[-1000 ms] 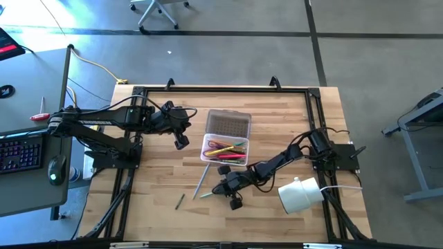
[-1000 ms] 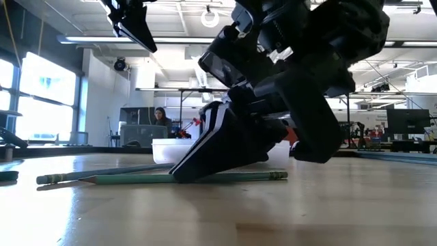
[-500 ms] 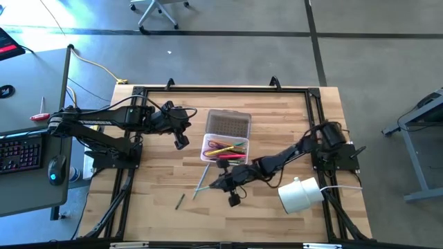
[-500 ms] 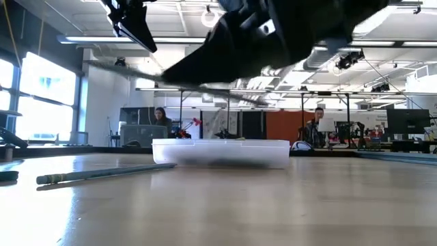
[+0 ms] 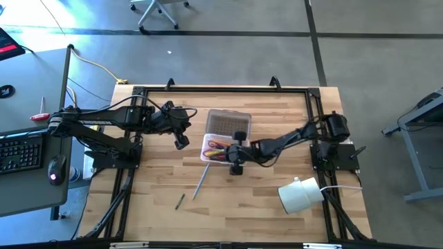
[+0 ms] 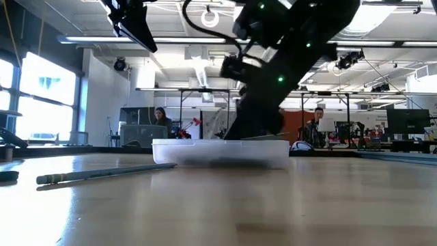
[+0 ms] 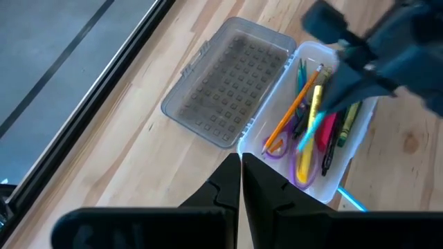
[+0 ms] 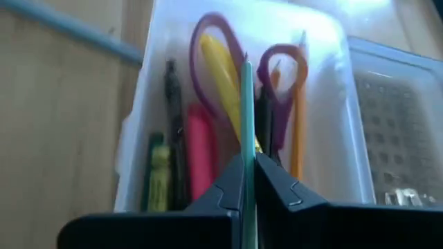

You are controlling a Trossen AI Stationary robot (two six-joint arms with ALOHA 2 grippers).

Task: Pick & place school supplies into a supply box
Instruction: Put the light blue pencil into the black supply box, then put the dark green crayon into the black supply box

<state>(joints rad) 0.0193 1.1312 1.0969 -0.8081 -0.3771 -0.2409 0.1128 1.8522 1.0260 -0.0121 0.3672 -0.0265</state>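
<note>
The clear supply box (image 5: 241, 156) lies open at mid-table, its dotted lid (image 7: 228, 90) folded back toward the far edge. Its tray (image 8: 138, 104) holds purple-handled scissors (image 8: 208, 41), yellow, pink, orange and green pens. My right gripper (image 5: 232, 155) hangs over the tray (image 7: 360, 149), shut on a green pencil (image 8: 248, 131). My left gripper (image 5: 181, 142) hovers, slightly open, left of the box; its fingers (image 7: 241, 181) show in the left wrist view. A grey-blue pencil (image 5: 201, 181) and a short dark pencil (image 5: 179, 201) lie flat on the table. My right gripper pinches the green pencil's shaft (image 8: 248, 173) between its two fingers. The pencil runs along the fingers and sticks out past their tips. The fingers slant down from the table's right side. The pencil is lifted clear, above the pens in the tray.
A white roll (image 5: 299, 195) lies near the right arm's base. The black frame rail (image 5: 221, 88) runs along the table's far edge. Bare wood spreads near the table's near edge, around the grey-blue pencil (image 6: 102, 174). People sit in the room beyond the table.
My right gripper has risen from the table near the near edge with the green pencil and swung toward the far edge, over the box's tray. The pencil is lifted clear of the wood. The grey-blue pencil stays where it lay.
</note>
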